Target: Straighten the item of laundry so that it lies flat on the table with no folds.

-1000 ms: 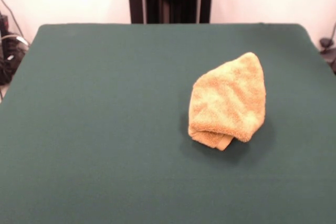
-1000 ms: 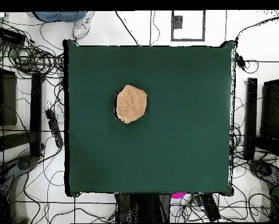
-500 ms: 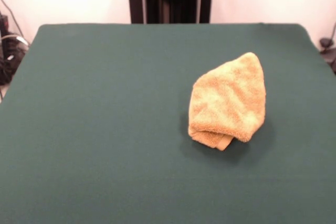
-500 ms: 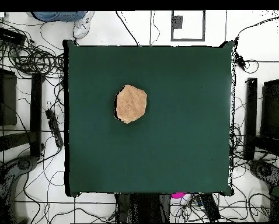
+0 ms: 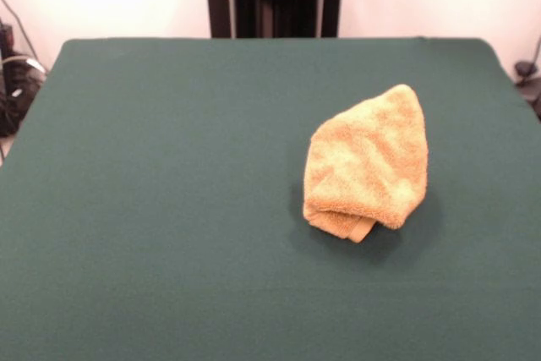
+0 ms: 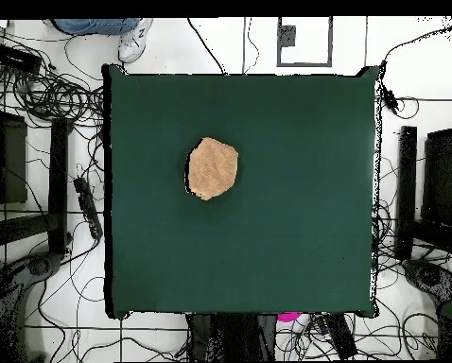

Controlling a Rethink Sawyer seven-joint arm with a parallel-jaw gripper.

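Mustard-yellow terry towel [image 5: 368, 162] is seen bunched in a folded heap on the dark green felt surface [image 5: 152, 209]. In the front view it sits right of centre, nearer the right edge than the left, well clear of every corner; in the overhead view [image 6: 212, 168] it shows left of centre. Robot arm and fingers aren't in either view, so whether the fingers are apart or together can't be told. Cloth is judged light, soft, limp, w/ thick pile, not slippery or fragile. A rolled lip w/ an under layer poking out at the heap's near end looks best pinched, then drawn outward to unfold.
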